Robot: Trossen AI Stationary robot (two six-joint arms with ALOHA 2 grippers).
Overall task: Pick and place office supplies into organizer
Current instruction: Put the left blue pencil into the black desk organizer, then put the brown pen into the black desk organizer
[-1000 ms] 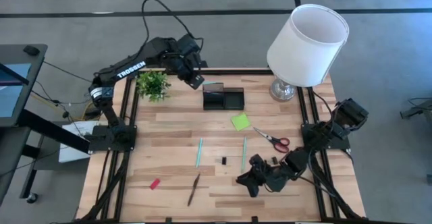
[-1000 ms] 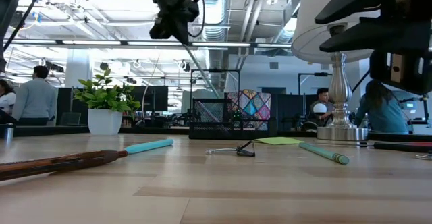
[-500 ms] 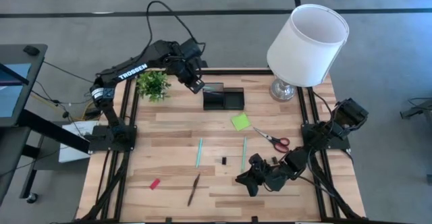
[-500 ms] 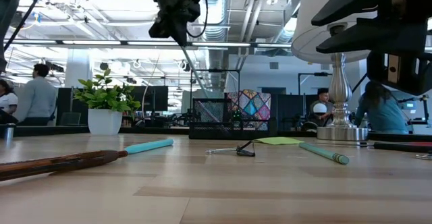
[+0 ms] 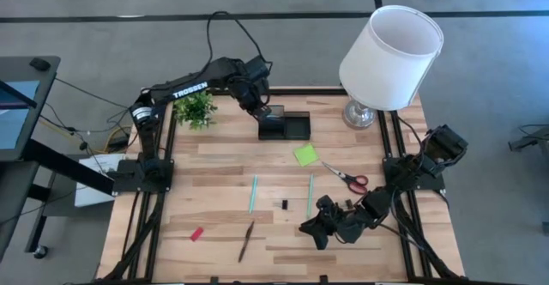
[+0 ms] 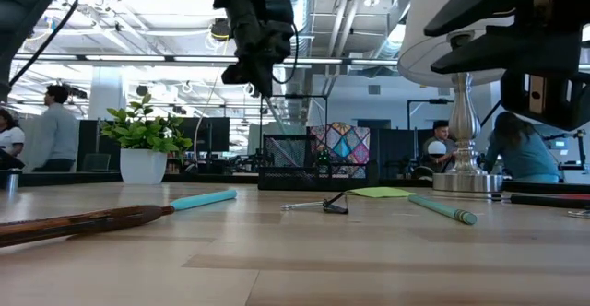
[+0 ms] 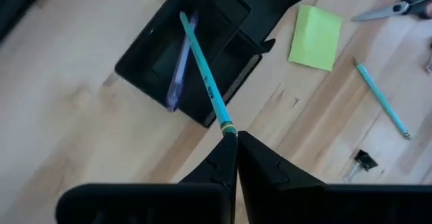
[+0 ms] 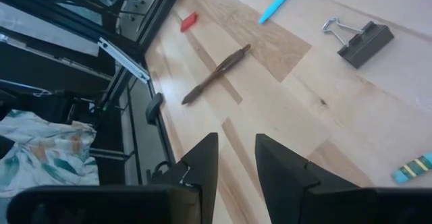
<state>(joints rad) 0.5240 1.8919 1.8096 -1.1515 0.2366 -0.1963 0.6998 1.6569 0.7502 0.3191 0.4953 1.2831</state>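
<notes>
My left gripper (image 5: 261, 112) hangs over the black organizer (image 5: 296, 129) at the table's far middle, shut on a thin teal pen (image 7: 202, 69). The pen's free end points down at the organizer's compartment, where a purple pen (image 7: 177, 75) lies. Loose on the table are a teal pen (image 5: 253, 193), a green pen (image 5: 310, 195), a lime sticky-note pad (image 5: 304, 154), red-handled scissors (image 5: 346, 176), a black clip (image 5: 285, 204), a brown pencil (image 5: 246, 240) and a red eraser (image 5: 197, 233). My right gripper (image 5: 313, 231) rests low near the front right, open and with nothing between its fingers. My left gripper pinches the teal pen at its banded end (image 7: 225, 124) between its two fingertips. The fingers slant down from above, and the pen runs on ahead of them in line with them. The pen is lifted clear of the table, tilted, with its free end (image 7: 183, 18) over the organizer.
A white-shaded lamp (image 5: 390, 57) stands at the far right corner, and a small potted plant (image 5: 194, 107) stands left of the organizer. People sit and stand in the room beyond the table. The wood between the organizer and the loose pens is bare but for the lime sticky-note pad.
My left gripper has gone down and toward the table's right edge with the teal pen, from beside the plant to over the organizer, mostly in the last half second. It has stayed shut on the pen.
</notes>
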